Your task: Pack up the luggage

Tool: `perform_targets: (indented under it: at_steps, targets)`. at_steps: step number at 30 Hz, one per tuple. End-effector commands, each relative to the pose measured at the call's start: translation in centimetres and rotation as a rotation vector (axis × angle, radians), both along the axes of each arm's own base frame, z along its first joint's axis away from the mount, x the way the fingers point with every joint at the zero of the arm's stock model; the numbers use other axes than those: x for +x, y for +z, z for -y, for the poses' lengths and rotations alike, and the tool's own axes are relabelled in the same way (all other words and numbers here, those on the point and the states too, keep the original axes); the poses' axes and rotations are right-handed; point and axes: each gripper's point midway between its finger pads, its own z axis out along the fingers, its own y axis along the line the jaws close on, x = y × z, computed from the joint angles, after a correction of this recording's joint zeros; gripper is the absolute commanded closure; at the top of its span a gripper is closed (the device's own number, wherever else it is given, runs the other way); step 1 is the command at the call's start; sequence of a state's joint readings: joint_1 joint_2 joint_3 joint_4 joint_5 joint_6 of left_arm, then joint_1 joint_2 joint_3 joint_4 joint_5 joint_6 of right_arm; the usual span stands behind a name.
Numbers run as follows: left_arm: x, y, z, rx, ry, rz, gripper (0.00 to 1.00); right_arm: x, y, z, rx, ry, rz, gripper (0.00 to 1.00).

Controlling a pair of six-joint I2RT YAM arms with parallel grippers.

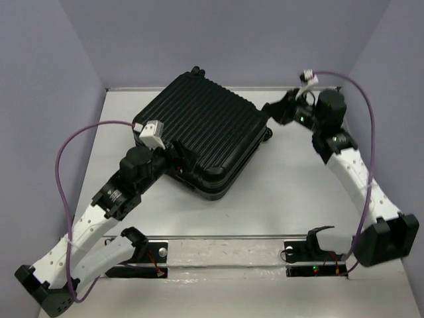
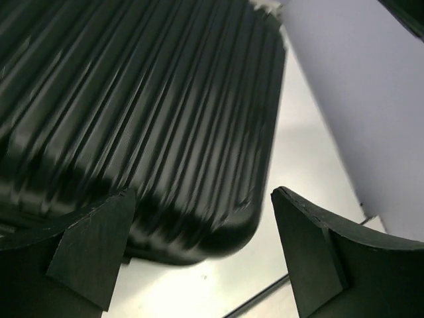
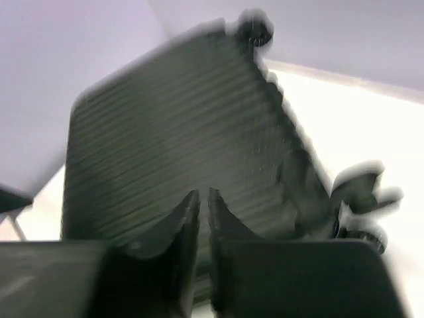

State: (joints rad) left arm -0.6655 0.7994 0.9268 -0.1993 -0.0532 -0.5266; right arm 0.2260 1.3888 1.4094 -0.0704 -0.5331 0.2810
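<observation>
Closest to me, along the near edge of the table (image 1: 298, 192), runs a metal rail (image 1: 225, 236) with two black brackets (image 1: 141, 246) clamped to it, and a purple cable (image 1: 63, 165) loops off each arm.

Past that, the left gripper (image 2: 203, 195) sits at the near-left edge of the luggage (image 1: 202, 129). Its fingers (image 2: 86, 245) are spread wide with nothing between them but ribbed shell underneath. I can't tell if they're actually touching it.

The luggage is the big black hard-shell case lying flat in the middle of the table, turned diagonally, lid shut. That closed shell is what's in the way of getting anything inside.

Further back on the right, the right gripper (image 3: 202, 197) hangs just off the case's right corner, beside a caster wheel (image 1: 267, 136). Its fingers are pinched almost together with only a sliver of gap, gripping nothing (that wrist view is pretty blurry, mind you).

Behind it all are the plain lavender walls (image 1: 218, 33), with another wheel poking out at the case's far corner.
</observation>
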Motion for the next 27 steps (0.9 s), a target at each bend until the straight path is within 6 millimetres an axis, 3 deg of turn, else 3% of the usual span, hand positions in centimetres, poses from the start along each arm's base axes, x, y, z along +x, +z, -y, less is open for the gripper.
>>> perform_targets:
  at_steps: [1,2,3,4,5,6,7,8,10,11,12,13,14,15,17,18,21,27]
  targets:
    - [-3.2,-1.7,-1.3,-0.052,-0.041,-0.003,0.05,-3.2,-7.9,2.7,-0.022,-0.117,0.028,0.93]
    - [-3.8,-3.0,-0.9,-0.049,-0.078,-0.024,0.05,-4.8,-13.5,2.8,-0.020,-0.110,-0.065,0.93]
    - [-4.4,-3.1,-0.7,-0.059,-0.107,-0.020,0.06,-5.7,-12.6,2.6,0.017,-0.071,0.029,0.93]
    - [-5.1,-3.5,-0.2,-0.061,-0.152,-0.032,0.06,-6.2,-13.8,2.5,0.025,-0.059,0.035,0.93]
    - [-5.3,-4.3,0.0,-0.055,-0.168,-0.049,0.06,-6.8,-16.9,2.9,0.018,-0.070,-0.011,0.89]
    - [-5.5,-4.8,0.2,-0.052,-0.182,-0.059,0.06,-6.5,-16.9,3.3,0.032,-0.083,0.029,0.85]
    - [-5.8,-5.3,0.6,-0.052,-0.207,-0.073,0.06,-6.1,-18.5,3.5,0.036,-0.085,0.006,0.79]
    - [-6.0,-6.1,0.8,-0.049,-0.226,-0.088,0.07,-6.1,-18.4,4.0,0.084,-0.063,0.038,0.69]
    - [-6.2,-7.4,1.1,-0.047,-0.244,-0.101,0.07,-5.3,-20.7,5.0,0.130,-0.032,-0.021,0.60]
    - [-6.2,-7.1,1.2,-0.056,-0.252,-0.093,0.07,-5.5,-21.0,4.3,0.156,0.013,-0.026,0.57]
    - [-6.4,-7.9,1.4,-0.055,-0.260,-0.104,0.07,-5.1,-21.1,5.1,0.206,0.009,-0.045,0.53]
    - [-6.4,-7.8,1.6,-0.067,-0.272,-0.095,0.07,-5.1,-19.8,5.2,0.230,0.045,0.039,0.51]
    - [-6.5,-8.3,1.7,-0.067,-0.277,-0.103,0.07,-4.4,-21.5,6.2,0.282,0.029,-0.035,0.51]
    - [-6.5,-8.3,1.9,-0.070,-0.285,-0.102,0.07,-4.5,-20.6,6.2,0.291,0.076,0.025,0.51]
    - [-6.3,-8.4,2.0,-0.065,-0.283,-0.098,0.07,-3.8,-21.8,6.1,0.332,0.126,-0.007,0.51]
    - [-6.1,-8.5,2.0,-0.055,-0.281,-0.094,0.07,-3.7,-21.4,6.1,0.359,0.149,-0.011,0.50]
    - [-5.8,-8.7,2.0,-0.035,-0.277,-0.089,0.07,-2.8,-21.5,5.9,0.340,0.192,0.002,0.48]
    - [-5.3,-9.4,1.8,-0.023,-0.252,-0.089,0.07,-3.0,-21.2,5.2,0.298,0.284,0.017,0.40]
